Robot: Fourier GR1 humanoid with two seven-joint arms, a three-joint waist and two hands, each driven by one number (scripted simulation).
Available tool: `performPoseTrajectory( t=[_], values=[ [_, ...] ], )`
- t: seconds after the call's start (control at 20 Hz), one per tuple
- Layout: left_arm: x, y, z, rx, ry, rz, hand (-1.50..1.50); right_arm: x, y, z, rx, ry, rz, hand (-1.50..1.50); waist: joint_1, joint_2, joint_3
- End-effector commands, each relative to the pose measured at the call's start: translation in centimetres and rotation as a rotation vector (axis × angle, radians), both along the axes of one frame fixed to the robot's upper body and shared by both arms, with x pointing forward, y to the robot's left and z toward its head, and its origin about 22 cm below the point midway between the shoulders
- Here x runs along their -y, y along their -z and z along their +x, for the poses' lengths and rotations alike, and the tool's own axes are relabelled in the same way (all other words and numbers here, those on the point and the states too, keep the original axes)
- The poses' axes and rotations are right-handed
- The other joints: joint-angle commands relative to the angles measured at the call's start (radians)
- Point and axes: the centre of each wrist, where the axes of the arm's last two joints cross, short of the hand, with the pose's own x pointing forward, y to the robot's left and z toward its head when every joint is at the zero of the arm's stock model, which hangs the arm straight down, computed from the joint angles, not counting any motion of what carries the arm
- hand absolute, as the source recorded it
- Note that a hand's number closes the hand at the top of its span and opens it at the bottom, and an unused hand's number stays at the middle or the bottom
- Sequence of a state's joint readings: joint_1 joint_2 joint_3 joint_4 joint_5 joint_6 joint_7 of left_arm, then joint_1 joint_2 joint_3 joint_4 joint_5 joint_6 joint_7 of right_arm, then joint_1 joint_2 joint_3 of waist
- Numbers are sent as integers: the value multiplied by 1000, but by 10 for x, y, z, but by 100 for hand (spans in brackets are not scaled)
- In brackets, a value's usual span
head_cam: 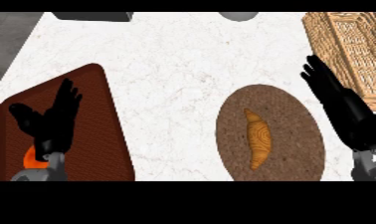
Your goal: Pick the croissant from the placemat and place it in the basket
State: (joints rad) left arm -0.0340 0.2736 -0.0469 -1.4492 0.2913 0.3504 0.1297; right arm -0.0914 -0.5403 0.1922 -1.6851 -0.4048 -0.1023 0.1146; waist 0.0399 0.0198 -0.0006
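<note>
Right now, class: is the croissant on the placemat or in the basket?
On the placemat. The croissant lies on the round brown placemat; the wicker basket stands apart at the counter's right edge.

A croissant (257, 139) lies on a round placemat (294, 118) just beside the open right robot hand (339, 99).

no readable text, labels or numbers anywhere

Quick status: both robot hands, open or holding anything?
Left robot hand: open, holding nothing.
Right robot hand: open, holding nothing; croissant on the placemat.
</note>
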Motion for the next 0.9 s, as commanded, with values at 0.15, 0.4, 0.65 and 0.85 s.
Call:
performPoseTrajectory(
  t=[0.15,0.4,0.65,0.85],
  values=[
    [-17,-46,32,55,161,153,0,-24,-55,57,260,-276,114,150,9,-6,5],
    [6,-36,34,41,312,147,0,-73,-72,37,464,-809,-318,-150,37,-7,1],
    [-20,-41,40,21,278,156,0,-152,-4,2,660,-785,-317,-150,-19,-15,1],
    [-17,-40,37,26,267,157,0,-201,-36,-19,572,-679,-399,-150,-37,-24,-1]
  ],
)
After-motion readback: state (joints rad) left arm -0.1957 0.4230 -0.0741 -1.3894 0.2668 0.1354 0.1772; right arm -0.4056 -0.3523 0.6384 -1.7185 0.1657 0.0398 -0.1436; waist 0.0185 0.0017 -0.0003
